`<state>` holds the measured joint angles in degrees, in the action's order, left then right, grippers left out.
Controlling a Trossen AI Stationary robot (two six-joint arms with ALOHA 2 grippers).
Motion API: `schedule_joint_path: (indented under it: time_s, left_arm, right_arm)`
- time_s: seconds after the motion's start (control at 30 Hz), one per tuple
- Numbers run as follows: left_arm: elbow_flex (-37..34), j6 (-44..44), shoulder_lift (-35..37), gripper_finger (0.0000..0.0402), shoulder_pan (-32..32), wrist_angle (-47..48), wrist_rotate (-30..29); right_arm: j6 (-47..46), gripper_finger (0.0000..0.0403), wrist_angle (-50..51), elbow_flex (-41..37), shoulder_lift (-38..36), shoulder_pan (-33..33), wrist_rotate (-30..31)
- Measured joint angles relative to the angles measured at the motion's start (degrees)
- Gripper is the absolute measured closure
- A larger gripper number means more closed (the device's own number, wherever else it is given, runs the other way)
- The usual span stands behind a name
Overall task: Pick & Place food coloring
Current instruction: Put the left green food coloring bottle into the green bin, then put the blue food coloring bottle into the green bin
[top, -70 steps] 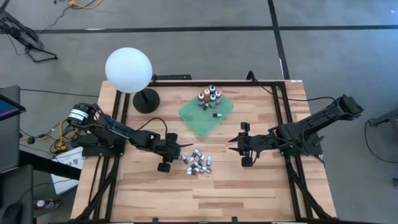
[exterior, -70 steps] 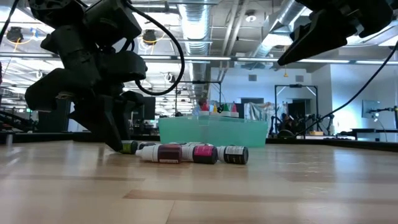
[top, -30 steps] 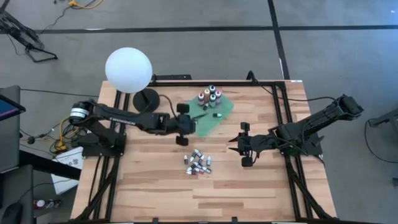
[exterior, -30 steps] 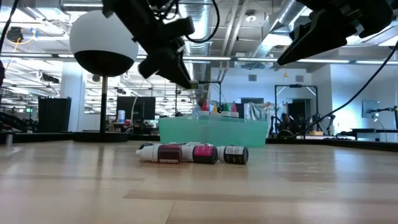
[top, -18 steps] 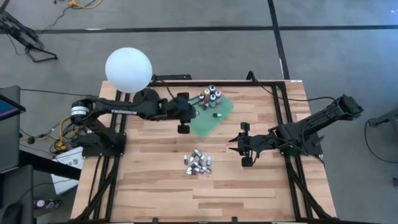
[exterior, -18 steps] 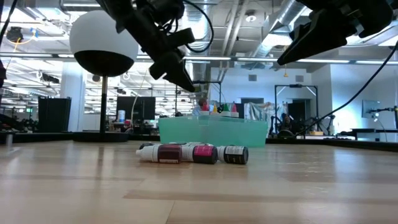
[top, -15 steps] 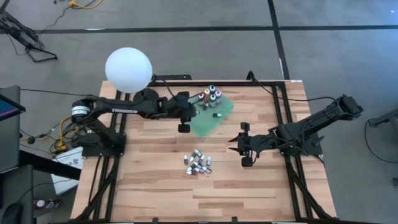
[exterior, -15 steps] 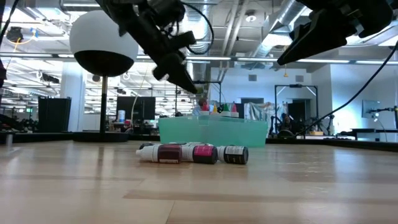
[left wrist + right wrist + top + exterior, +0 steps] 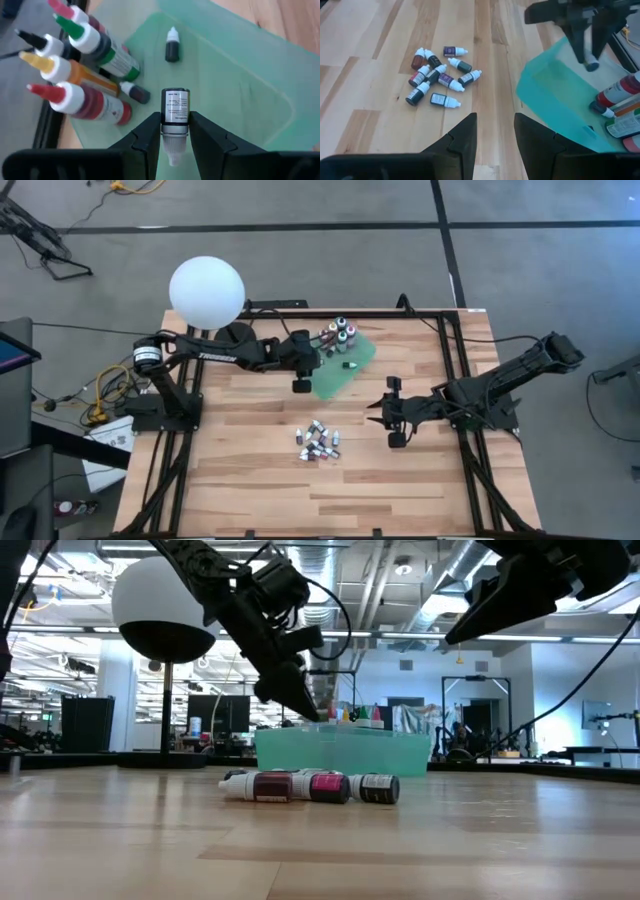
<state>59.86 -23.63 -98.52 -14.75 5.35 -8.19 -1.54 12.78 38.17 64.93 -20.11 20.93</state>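
Across the wooden table point(image 9: 400, 480), we see a white globe lamp point(image 9: 206, 292) at the far left corner, beside the green tray point(image 9: 338, 374) with tall dropper bottles point(image 9: 337, 335) standing on it. Over that tray the left gripper point(image 9: 174, 131) pinches a small dark food coloring bottle point(image 9: 175, 109), visible from both wrists. Nearer, loose bottles point(image 9: 318, 442) lie clustered; the right gripper point(image 9: 376, 414) hovers beside them, fingers parted, empty.

The green tray point(image 9: 335, 367) lies on the table point(image 9: 240, 470). On its far corner stand several bottles point(image 9: 336, 335). The left gripper point(image 9: 305, 365) reaches over its left edge. A loose heap of small bottles point(image 9: 318, 444) (lying flat) is nearer than the tray. The right gripper point(image 9: 385, 412) waits right of it.
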Motion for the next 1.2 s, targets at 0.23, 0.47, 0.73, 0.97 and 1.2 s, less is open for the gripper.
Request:
schedule_joint_path:
  time_s: [0.23,0.47,0.73,0.97,1.2]
  left_arm:
    - [-0.02,0.69,-0.02,0.0266,-0.15,0.69,0.05]
    - [-0.02,1.84,2.69,0.0249,1.77,4.22,0.34]
    - [-0.11,8.89,11.79,0.0250,10.13,16.90,1.95]
    - [-0.17,16.61,13.70,0.0250,20.17,21.48,1.47]
    - [-0.17,22.82,13.88,0.0250,28.94,21.40,-4.64]
  right_arm:
    - [-0.81,0.0280,-0.36,0.00,0.00,0.06,-0.02]
    - [0.48,0.0280,-6.72,-0.02,2.96,0.06,-2.74]
    - [10.20,0.0280,-19.78,1.04,14.28,2.34,-10.78]
    - [14.05,0.0280,-19.43,5.86,22.12,5.78,-20.57]
    - [18.45,0.0280,-17.62,9.58,28.98,7.14,-27.04]
